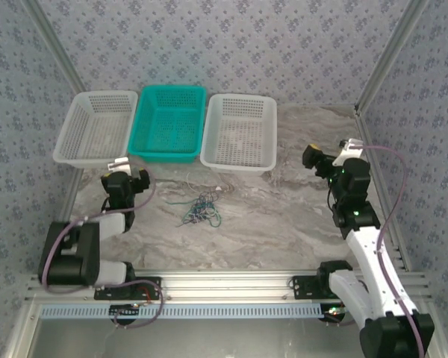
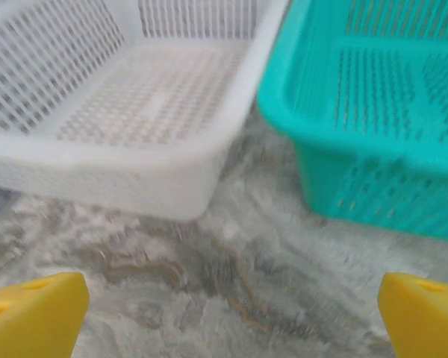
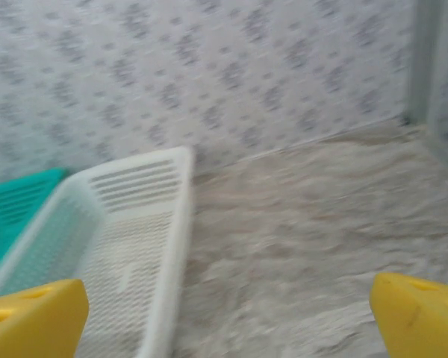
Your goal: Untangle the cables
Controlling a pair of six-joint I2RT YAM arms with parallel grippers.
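The cables lie as a small tangle of thin dark green, teal-blue and pale strands on the marble table, in front of the teal basket. My left gripper sits left of the tangle and apart from it, pointing at the baskets. In the left wrist view it is open, its yellow fingertips wide apart over bare table. My right gripper hovers far right of the tangle, beside the right white basket. It is open too, with nothing between its fingers.
Three baskets line the back of the table: a white one, a teal one and another white one. The left wrist view faces the gap between the white basket and the teal basket. Patterned walls close in the sides.
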